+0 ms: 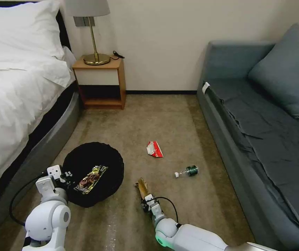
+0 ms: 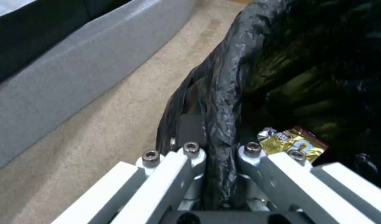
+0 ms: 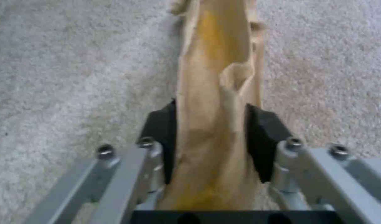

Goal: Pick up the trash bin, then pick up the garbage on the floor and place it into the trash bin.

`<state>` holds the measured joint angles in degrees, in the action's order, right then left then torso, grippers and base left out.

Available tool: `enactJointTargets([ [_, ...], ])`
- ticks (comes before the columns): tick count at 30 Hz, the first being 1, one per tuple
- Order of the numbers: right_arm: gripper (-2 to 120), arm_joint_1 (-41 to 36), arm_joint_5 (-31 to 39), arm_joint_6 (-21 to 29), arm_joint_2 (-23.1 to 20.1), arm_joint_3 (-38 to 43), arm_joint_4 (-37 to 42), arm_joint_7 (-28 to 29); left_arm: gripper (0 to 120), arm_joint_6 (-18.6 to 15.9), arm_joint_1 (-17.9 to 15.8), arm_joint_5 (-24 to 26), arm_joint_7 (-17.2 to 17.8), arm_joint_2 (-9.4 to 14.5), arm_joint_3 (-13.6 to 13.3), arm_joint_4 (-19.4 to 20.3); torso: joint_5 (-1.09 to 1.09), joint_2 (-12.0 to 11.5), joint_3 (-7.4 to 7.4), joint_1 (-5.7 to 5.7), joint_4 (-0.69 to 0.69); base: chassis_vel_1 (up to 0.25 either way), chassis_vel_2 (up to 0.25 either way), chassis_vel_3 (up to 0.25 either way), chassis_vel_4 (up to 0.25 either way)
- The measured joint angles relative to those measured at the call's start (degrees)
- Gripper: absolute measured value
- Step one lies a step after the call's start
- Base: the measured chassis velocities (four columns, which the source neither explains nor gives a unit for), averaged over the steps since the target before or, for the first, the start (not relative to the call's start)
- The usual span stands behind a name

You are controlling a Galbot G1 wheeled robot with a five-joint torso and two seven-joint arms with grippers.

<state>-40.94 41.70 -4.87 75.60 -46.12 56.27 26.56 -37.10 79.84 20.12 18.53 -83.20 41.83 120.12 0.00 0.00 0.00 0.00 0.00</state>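
On the beige carpet floor [image 1: 177, 118] between a white-sheeted bed [image 1: 13, 87] and a grey-blue sofa [image 1: 261, 115], litter lies scattered. Left pincer [image 2: 217, 155] closed on the bag-lined rim of the round black trash bin [image 1: 93, 172]; black plastic is bunched between its two fingers [image 2: 190, 152]. Bin sits just beside the bed's grey base, at the robot's near left. Yellow-brown snack wrapper [image 1: 90, 179] lies inside the bin, printed side up; its gold foil edge shows in the left wrist view [image 2: 292, 143], close behind the clamped rim.

Right pincer [image 3: 211, 130] low at the carpet, near centre, to the right of the bin. Its black pads [image 3: 263, 137] are pressed against both sides of the brown banana peel [image 3: 215, 93], which runs lengthwise out beyond the fingertips. Head view: peel's far end [image 1: 142, 186] pokes out ahead of the pincer, over the floor; whether it touches the carpet cannot be told.

Red-and-white crumpled wrapper [image 1: 154, 149] lies farther out on the carpet, mid-floor. Small clear bottle with green label [image 1: 187, 171] lies on its side, right of the peel, nearer the sofa. Wooden nightstand [image 1: 100, 83] with brass lamp [image 1: 93, 35] stands against the far wall.
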Motion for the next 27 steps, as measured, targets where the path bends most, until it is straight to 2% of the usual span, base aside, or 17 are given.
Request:
enactJointTargets([
  [8, 3, -0.01, 0.18, -0.06, -0.56, -0.02, 1.04, 0.19, 4, 0.01, 0.1, 0.02, 0.06, -0.02, 0.14, 0.15, 0.0, 0.0, 0.0, 0.0, 0.0, 0.0, 0.0, 0.0, 0.0],
  [10, 0, -0.01, 0.31, -0.06, -0.66, -0.02, 1.27, 0.23, 4, 0.01, 0.1, 0.02, 0.06, -0.04, 0.14, 0.15, 0.0, 0.0, 0.0, 0.0, 0.0, 0.0, 0.0, 0.0, 0.0],
  [24, 0, 0.04, 2.31, 0.89, -4.98, 2.33, 9.0, 3.61, 4, 0.01, 0.05, 0.32, 0.1, 0.23, 0.32, 0.13, 0.01, 0.0, 0.0, 0.0, 0.01, 0.0, 0.0, 0.0, 0.0],
  [27, 0, -0.34, 2.46, 1.7, -8.9, 7.25, 13.89, 5.26, 4, 0.01, 0.23, 0.57, 0.15, 0.4, 0.32, 0.37, 0.01, 0.0, 0.0, 0.0, 0.01, 0.0, 0.0, 0.0, 0.0],
])
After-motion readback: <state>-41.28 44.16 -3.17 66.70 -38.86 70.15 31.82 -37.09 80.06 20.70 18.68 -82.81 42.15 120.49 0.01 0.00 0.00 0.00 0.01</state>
